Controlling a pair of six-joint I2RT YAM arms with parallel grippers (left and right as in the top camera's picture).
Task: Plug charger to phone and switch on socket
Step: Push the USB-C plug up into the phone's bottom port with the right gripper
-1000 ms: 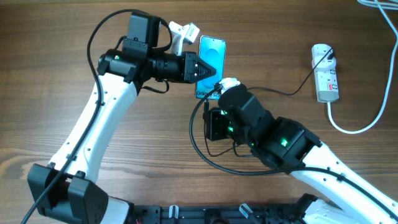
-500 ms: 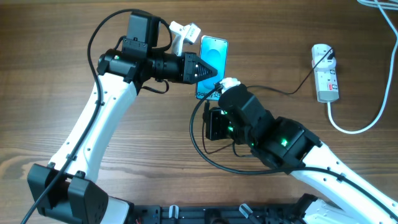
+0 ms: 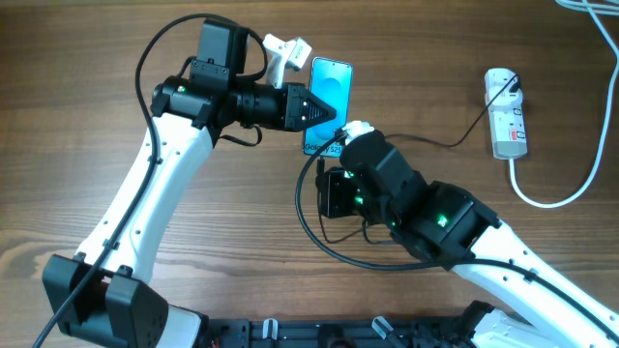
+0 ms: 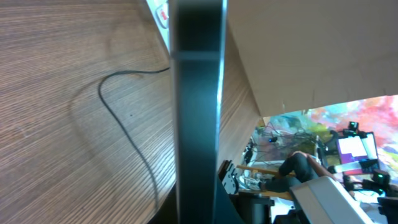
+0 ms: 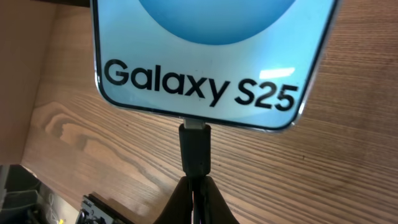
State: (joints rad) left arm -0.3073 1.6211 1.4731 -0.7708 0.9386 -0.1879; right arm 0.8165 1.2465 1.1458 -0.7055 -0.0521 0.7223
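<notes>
phone (image 5: 211,56) with "galaxy s25" lettering

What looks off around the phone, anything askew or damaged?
Nothing looks damaged. The left claw clamps the phone; the right claw pinches the plug at its bottom port. A pale sliver of the plug's tip shows below the edge, so it may not be fully seated.

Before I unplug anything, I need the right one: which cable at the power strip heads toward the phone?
The thin black charger cable, not the thick white lead: it runs left from the power strip toward the phone; the white loops right.
</notes>
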